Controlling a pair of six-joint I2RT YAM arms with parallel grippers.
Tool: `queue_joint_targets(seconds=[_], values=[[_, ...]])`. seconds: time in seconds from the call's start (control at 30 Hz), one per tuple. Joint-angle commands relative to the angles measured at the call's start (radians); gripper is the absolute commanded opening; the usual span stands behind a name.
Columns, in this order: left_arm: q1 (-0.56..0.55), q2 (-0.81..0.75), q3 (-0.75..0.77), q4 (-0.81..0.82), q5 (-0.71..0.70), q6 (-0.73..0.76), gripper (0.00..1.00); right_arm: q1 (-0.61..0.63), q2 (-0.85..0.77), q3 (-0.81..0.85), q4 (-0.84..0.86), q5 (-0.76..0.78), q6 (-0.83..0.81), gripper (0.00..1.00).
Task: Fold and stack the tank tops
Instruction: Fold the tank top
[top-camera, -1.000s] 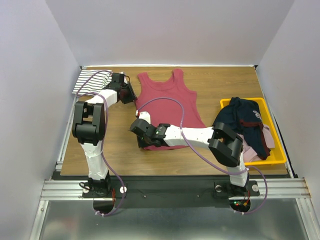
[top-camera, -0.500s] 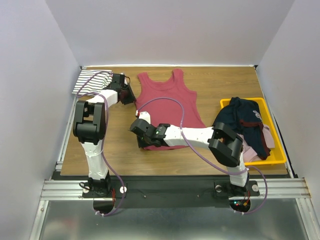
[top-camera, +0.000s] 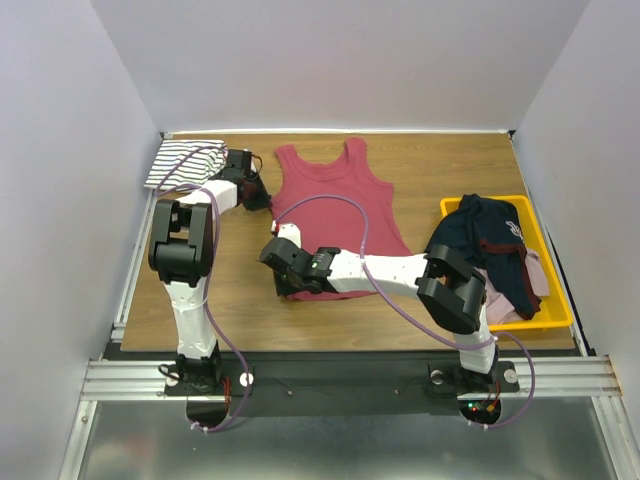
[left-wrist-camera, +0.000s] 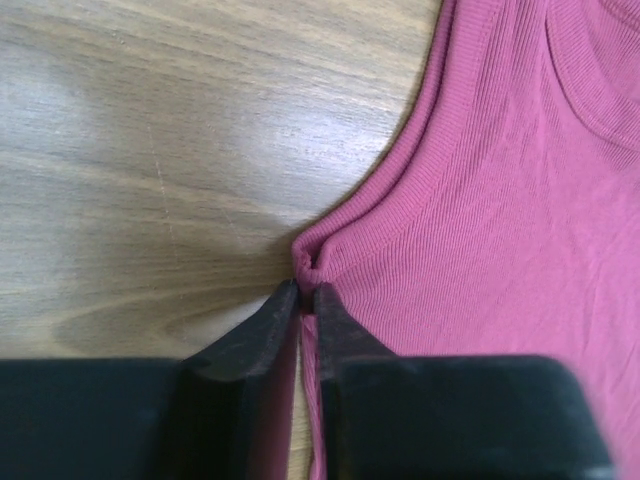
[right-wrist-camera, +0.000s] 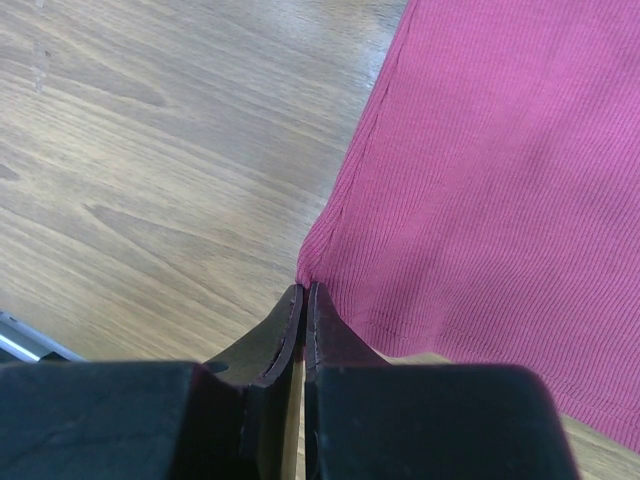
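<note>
Pinching plain dark red ribbed tank top (top-camera: 345, 195) lying flat on wooden desk (top-camera: 440, 165): left hand (left-wrist-camera: 305, 290) clamped on armhole edge, right hand (right-wrist-camera: 303, 290) clamped on hem corner. White dark-striped tank top (top-camera: 180, 160) at far-left desk corner.

The red tank top (top-camera: 340, 200) is one plain colour, a dark pinkish red with fine ribbing and no print. The striped tank top (top-camera: 180, 162) at the far left is white with thin dark horizontal stripes. The table (top-camera: 450, 170) is mid-brown wood with darker grain streaks. The fingers of my left gripper (left-wrist-camera: 305, 295) and right gripper (right-wrist-camera: 303, 295) are plain black. My left arm (top-camera: 185, 300) and right arm (top-camera: 390, 270) are white with black joints, and purple cables (top-camera: 340, 205) loop along them. On the right, the tray (top-camera: 555, 320) is bright yellow. It holds a navy garment (top-camera: 490, 235) with dark red trim, and a pale pink cloth (top-camera: 535, 270). The walls (top-camera: 340, 60) are pale lilac-grey.
</note>
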Motion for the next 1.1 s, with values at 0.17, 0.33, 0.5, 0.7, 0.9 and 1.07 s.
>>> queue_joint_targets(seconds=[0.17, 0.33, 0.5, 0.7, 0.9, 1.07], values=[[-0.002, -0.031, 0.042, -0.009, -0.094, -0.021, 0.00, 0.029, 0.022, 0.036, 0.017, -0.068, 0.009, 0.00], [0.030, -0.094, 0.009, -0.026, -0.203, -0.051, 0.00, 0.056, 0.066, 0.100, 0.022, -0.122, 0.006, 0.00], [0.058, -0.123, -0.001, -0.041, -0.232, -0.058, 0.00, 0.058, 0.073, 0.117, 0.033, -0.145, 0.003, 0.00], [0.050, -0.123, 0.012, -0.046, -0.211, -0.060, 0.00, 0.047, 0.024, 0.058, 0.045, -0.112, 0.010, 0.00], [0.013, -0.116, 0.045, -0.053, -0.231, -0.066, 0.00, 0.024, -0.045, -0.033, 0.066, -0.088, 0.026, 0.00], [-0.033, -0.091, 0.106, -0.075, -0.248, -0.069, 0.00, 0.004, -0.108, -0.099, 0.091, -0.070, 0.041, 0.00]])
